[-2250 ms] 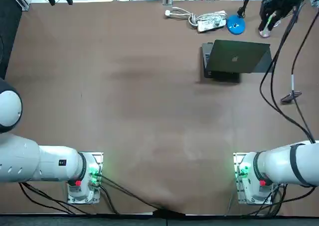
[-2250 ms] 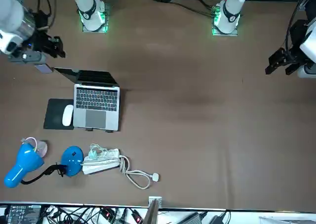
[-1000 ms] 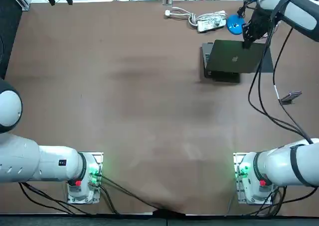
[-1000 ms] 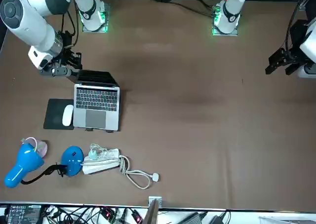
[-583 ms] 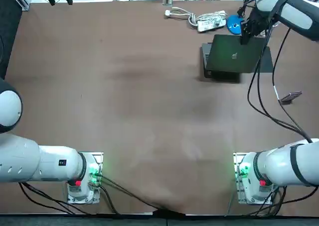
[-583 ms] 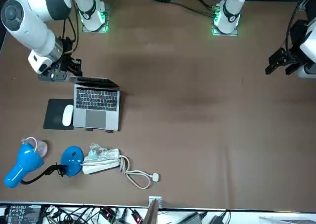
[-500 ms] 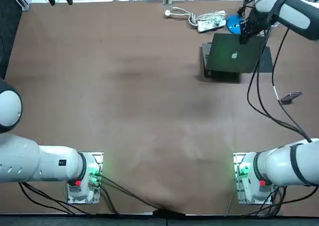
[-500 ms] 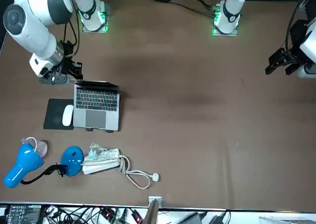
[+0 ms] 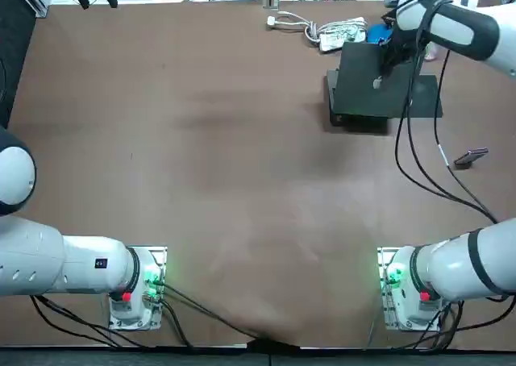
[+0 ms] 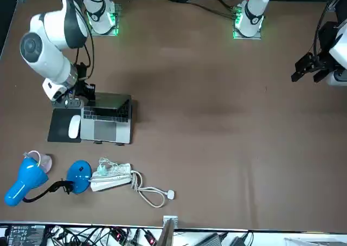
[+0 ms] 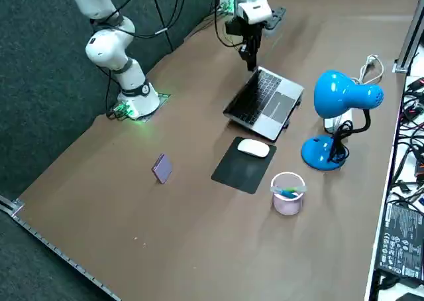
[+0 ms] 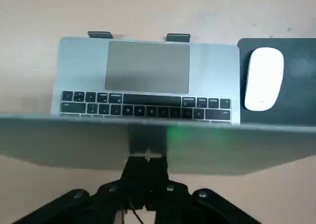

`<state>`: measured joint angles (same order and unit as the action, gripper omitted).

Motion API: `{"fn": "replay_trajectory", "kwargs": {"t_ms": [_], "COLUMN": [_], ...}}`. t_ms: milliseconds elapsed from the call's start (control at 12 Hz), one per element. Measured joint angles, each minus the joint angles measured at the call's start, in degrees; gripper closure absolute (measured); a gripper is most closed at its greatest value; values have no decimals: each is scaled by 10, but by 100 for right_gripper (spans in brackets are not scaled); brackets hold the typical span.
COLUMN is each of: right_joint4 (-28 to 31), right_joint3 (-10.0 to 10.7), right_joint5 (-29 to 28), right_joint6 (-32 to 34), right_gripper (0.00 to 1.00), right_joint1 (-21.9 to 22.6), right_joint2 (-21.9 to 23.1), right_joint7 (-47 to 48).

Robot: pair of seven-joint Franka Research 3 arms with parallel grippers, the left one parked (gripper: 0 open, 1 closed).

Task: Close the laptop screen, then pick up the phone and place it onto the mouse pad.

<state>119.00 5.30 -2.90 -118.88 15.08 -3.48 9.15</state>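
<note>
The grey laptop [image 9: 372, 92] [image 10: 106, 124] [image 11: 265, 101] has its lid tilted partway down over the keyboard [image 12: 146, 105]. My right gripper [image 9: 389, 58] [image 10: 74, 98] [image 11: 250, 61] [image 12: 146, 159] is shut, its fingertips pressed against the back of the lid near its top edge. Beside the laptop lies the black mouse pad [image 9: 432, 100] [image 10: 60, 131] [image 11: 240, 174] [image 12: 296, 93], with a white mouse [image 10: 74, 127] [image 11: 254, 148] [image 12: 263, 84] on it. The phone [image 9: 470, 155] [image 11: 161, 168] lies alone on the table, nearer the robot's side than the pad.
A blue desk lamp [image 9: 377, 34] [image 10: 28, 182] [image 11: 339, 102], a pink cup [image 10: 44, 162] [image 11: 287, 193] and a white power strip with its cord [image 9: 337, 34] [image 10: 113, 177] sit beyond the laptop by the far edge. Black cables hang from my arm over the pad and phone.
My gripper came from the far right corner to the back of the lid and pushed it. The screen swung from wide open to steeply tilted over the keyboard.
</note>
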Motion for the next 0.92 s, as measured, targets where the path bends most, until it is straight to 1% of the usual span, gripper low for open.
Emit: {"fn": "replay_trajectory", "kwargs": {"t_ms": [500,917], "right_joint4": [-45,-61], "right_joint3": [1,2], "right_joint5": [0,0], "right_joint6": [-8,-63], "right_gripper": [98,98], "right_joint1": [-1,-1], "right_joint2": [-85,-152], "right_joint7": [0,0]}}
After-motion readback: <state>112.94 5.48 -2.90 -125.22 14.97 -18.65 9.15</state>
